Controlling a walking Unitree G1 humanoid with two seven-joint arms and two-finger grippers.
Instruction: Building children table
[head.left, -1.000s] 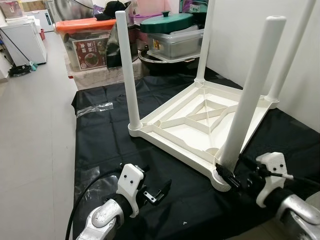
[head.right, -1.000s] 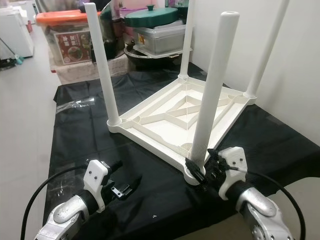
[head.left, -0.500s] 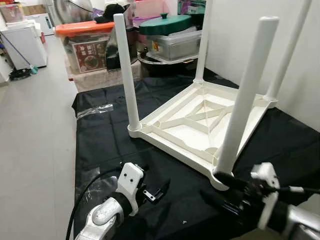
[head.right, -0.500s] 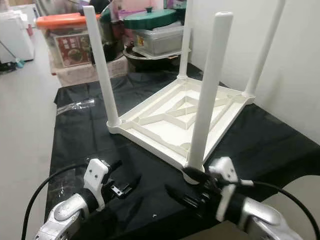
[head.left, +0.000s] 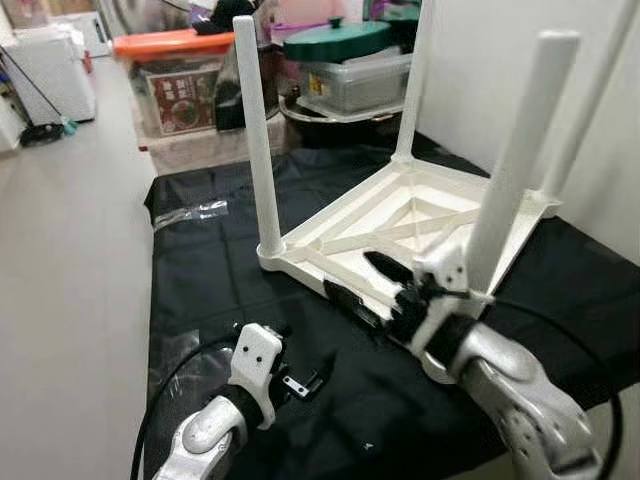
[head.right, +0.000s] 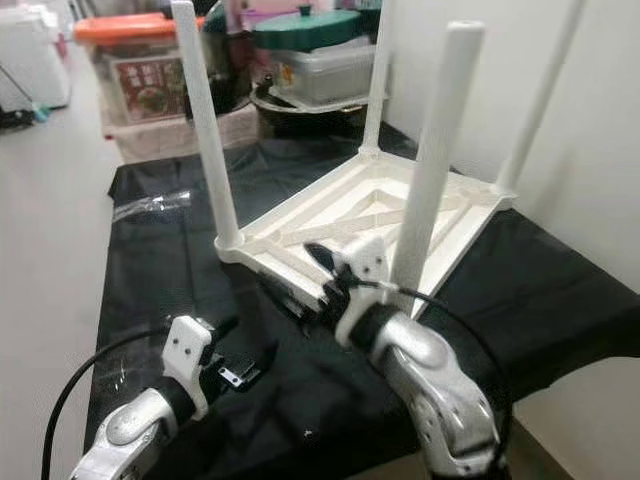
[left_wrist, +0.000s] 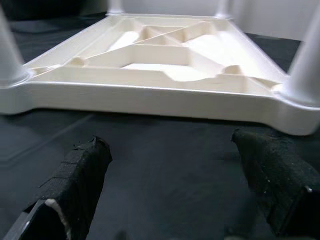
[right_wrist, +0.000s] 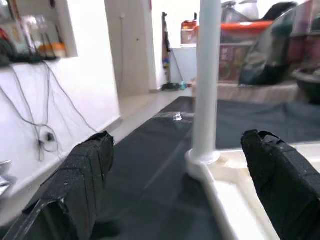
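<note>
Black right claw (head.left: 365, 280) has left the near leg (head.left: 515, 175), open

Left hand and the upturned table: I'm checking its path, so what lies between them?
Bare black cloth alone separates the open left hand from the table rim, seen in the left wrist view.

Ahead of your left gripper (left_wrist: 170, 195): table underside (left_wrist: 165, 55) cream moulded plastic, smooth, slight sheen on ribs. Fingers (left_wrist: 75, 185) matt black, rough grainy pads. Beneath both grippers: black cloth (head.left: 220, 270), matt, creased, faint sheen on folds. Your right gripper (head.left: 365, 285) fingers same matt black; white plastic housing behind, arm (head.left: 530, 400) brushed silver metal. Leg (right_wrist: 206, 80) ahead of it smooth white plastic, satin. Beyond table: clear plastic bin (head.left: 175, 85), glossy orange lid.
</note>
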